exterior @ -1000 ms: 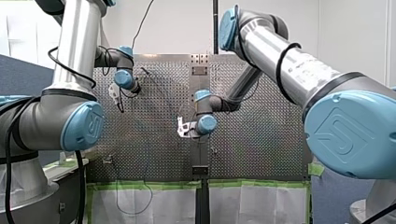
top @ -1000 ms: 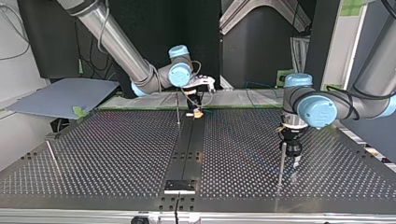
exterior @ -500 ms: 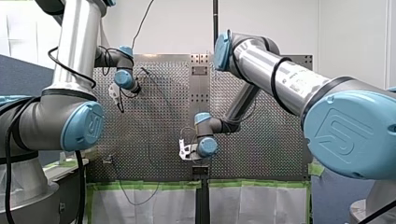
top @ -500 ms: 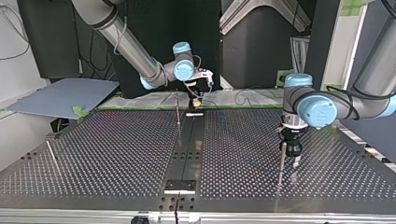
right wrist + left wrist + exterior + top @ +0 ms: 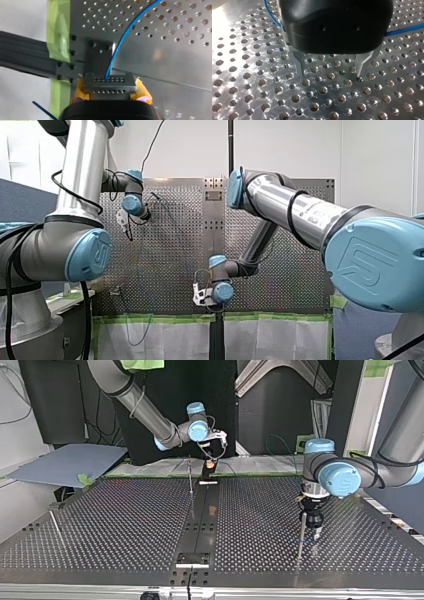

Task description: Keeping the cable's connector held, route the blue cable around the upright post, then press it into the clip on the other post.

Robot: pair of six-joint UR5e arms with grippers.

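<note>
At the counter's (image 5: 125, 525) far edge in the top view, my right hand (image 5: 211, 463) grips the metal connector (image 5: 109, 85) between its yellow pads (image 5: 142, 91). The blue cable (image 5: 125, 35) leaves the connector straight ahead of the hand, then bends away over the perforated plate. The thin upright post (image 5: 190, 477) stands just beside this hand, toward the top view's left. My right arm is much the nearer one, so I judge the wrap is its job. It reaches in low, wrist bent, hand pointing at the plate. My left hand (image 5: 330, 71) hangs vertical beside the other post (image 5: 301, 532), metal fingers spread with nothing between them, the cable passing behind its body. I cannot make out a clip.
</note>
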